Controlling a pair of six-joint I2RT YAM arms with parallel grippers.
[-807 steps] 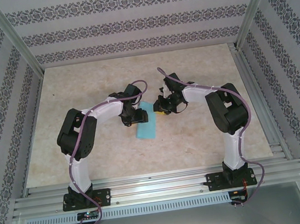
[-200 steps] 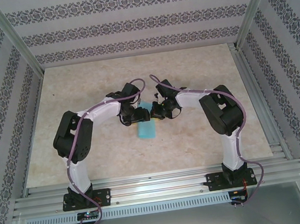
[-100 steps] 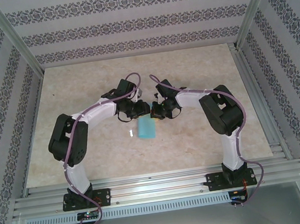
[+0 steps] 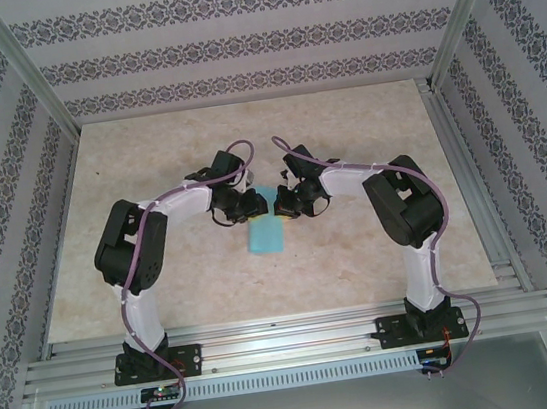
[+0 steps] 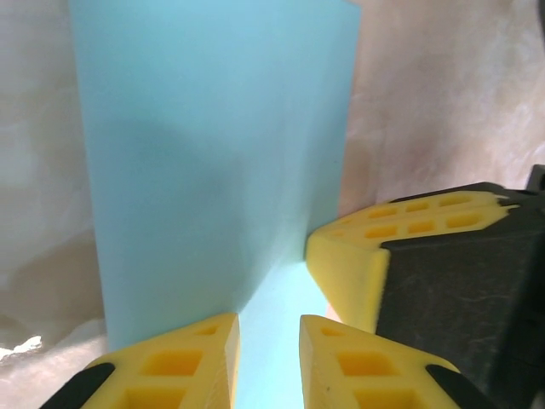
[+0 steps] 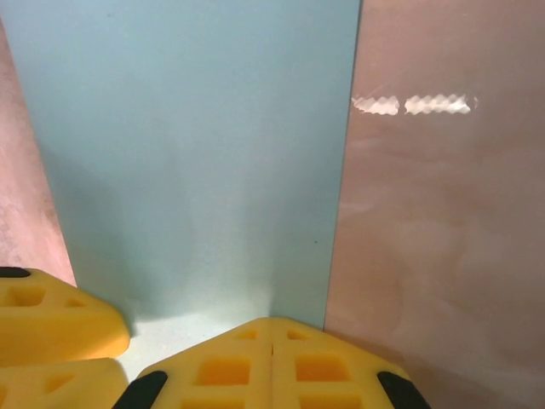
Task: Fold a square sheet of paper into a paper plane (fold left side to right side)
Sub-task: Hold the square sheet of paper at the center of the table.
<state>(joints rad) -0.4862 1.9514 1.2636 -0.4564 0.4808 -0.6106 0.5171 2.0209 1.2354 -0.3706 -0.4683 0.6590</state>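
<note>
The square sheet of paper [image 4: 266, 235] lies on the table as a narrow light-blue rectangle, doubled over. Both grippers meet over about its middle. My left gripper [image 4: 255, 205] points down onto the sheet [image 5: 213, 153], and its yellow fingertips [image 5: 203, 345] stand a small gap apart with blue paper showing between them. My right gripper [image 4: 280, 207] is shut, its pads together, with its tip [image 6: 272, 325] resting on the sheet [image 6: 196, 153] near the right edge. The right gripper's fingers [image 5: 349, 264] sit just beside the left ones. No paper plane shape shows.
The beige marbled tabletop [image 4: 365, 132] spreads on all sides of the sheet. Aluminium rails [image 4: 466, 169] run along the right side and near edge. Patterned walls enclose the table at the back and sides.
My left gripper has slid right to meet the right gripper, and its jaws have narrowed. The right arm and the sheet have stayed put over the last second.
</note>
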